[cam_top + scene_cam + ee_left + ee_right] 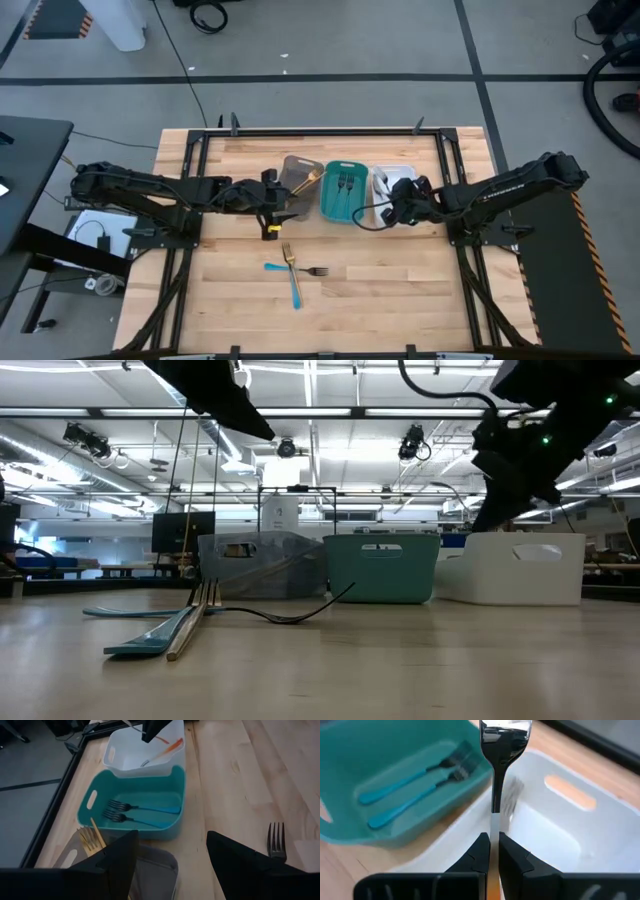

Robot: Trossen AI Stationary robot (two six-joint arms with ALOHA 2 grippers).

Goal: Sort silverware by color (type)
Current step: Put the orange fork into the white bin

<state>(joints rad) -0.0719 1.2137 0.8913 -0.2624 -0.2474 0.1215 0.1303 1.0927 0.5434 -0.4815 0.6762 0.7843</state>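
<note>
My right gripper [491, 845] [388, 212] is shut on a silver spoon [504, 735] with an orange handle, above the white tray [555, 827] beside the teal tray [343, 190]. My left gripper [172, 842] [270, 200] hangs open over the near end of the grey-brown tray [298, 175], where a gold fork [90, 839] lies. Two blue-handled forks [135, 812] lie in the teal tray, and an orange-handled piece [162, 751] lies in the white tray [127, 755]. A gold fork [288, 256], a dark fork [316, 271] and blue-handled pieces [294, 285] lie flat on the table. My right gripper pinches the spoon's handle [494, 822] between its two fingers, where the silver stem meets the orange part. The spoon runs straight out along the fingers, bowl foremost. It is lifted clear above the white tray's wall next to the teal tray.
The three trays stand side by side at the table's far middle, wall to wall. The loose pieces lie near the table's middle, toward the near edge. Bare wood [400, 290] lies around them. Black frame rails [320, 131] border the table.
</note>
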